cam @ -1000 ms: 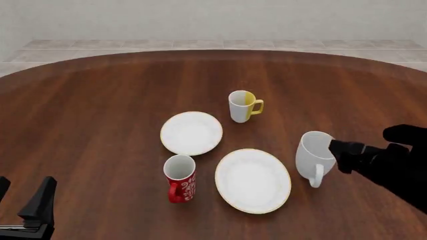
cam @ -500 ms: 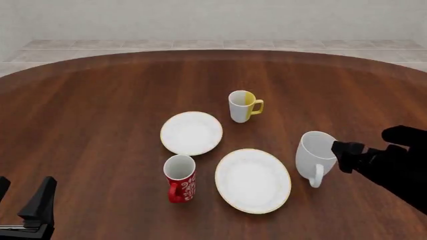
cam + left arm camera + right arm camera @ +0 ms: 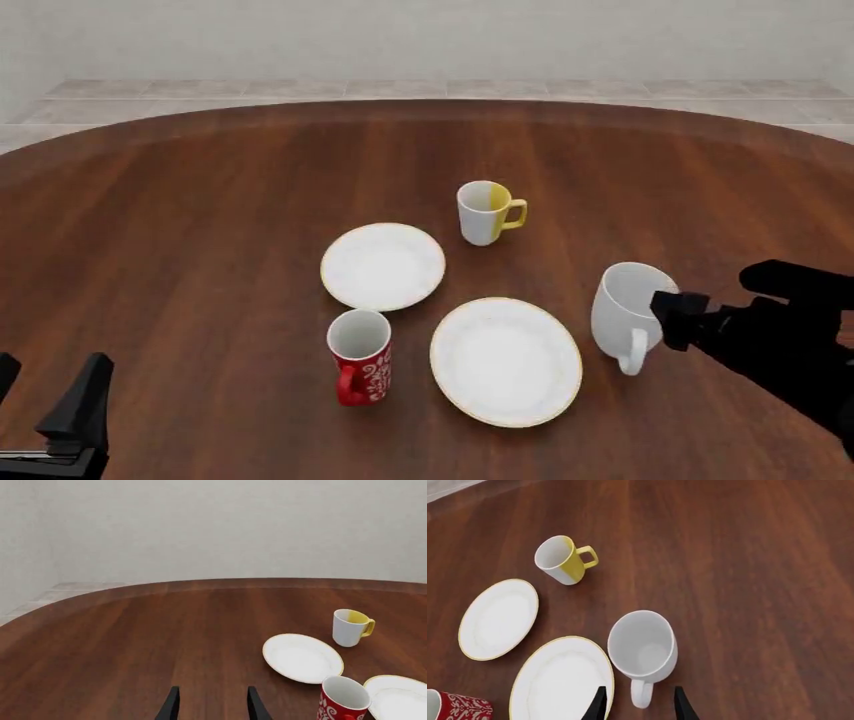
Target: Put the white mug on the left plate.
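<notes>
A round dark wooden table (image 3: pixel 200 220) (glossy grain) stands before a plain pale wall (image 3: pixel 427 40) and tiled floor (image 3: pixel 400 90).

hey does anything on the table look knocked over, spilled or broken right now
Nothing stands out. The white mug, the yellow-handled mug and the red mug all stand upright, both plates lie flat and bare, and nothing looks spilled or cracked.
</notes>
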{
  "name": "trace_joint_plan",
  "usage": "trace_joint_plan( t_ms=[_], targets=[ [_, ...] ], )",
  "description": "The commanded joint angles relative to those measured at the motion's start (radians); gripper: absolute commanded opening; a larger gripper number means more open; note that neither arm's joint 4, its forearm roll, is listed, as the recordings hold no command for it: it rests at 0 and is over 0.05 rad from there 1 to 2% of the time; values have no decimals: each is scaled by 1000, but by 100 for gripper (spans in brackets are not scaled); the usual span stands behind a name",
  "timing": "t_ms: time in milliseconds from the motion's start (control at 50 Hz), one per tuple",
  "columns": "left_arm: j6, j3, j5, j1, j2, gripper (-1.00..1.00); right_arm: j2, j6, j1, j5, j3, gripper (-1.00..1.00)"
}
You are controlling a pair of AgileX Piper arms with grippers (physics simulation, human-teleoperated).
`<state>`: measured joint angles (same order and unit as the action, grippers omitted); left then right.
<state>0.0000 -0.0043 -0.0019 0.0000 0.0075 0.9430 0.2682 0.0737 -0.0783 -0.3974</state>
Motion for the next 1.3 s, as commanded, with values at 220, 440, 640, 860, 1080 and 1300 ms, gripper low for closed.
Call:
trace_joint_plan(
  t_ms=[220, 440, 640, 860, 1080, 1300],
  targets=[
    [0, 0, 0, 0, 0, 100, 76, 6, -1, 87, 35, 100],
    [0, 0, 0, 0, 0, 100, 84, 4, 4, 87, 30, 100],
    [0, 0, 0, 0, 0, 100, 105, 12, 6, 100, 34, 100],
    [0, 0, 0, 0, 0, 100, 140, 26, 11, 119, 34, 100],
    [0, 0, 0, 0, 0, 100, 153, 26, 9, 132, 39, 100],
    [0, 0, 0, 0, 0, 100, 174, 27, 16, 150, 44, 100]
  ],
)
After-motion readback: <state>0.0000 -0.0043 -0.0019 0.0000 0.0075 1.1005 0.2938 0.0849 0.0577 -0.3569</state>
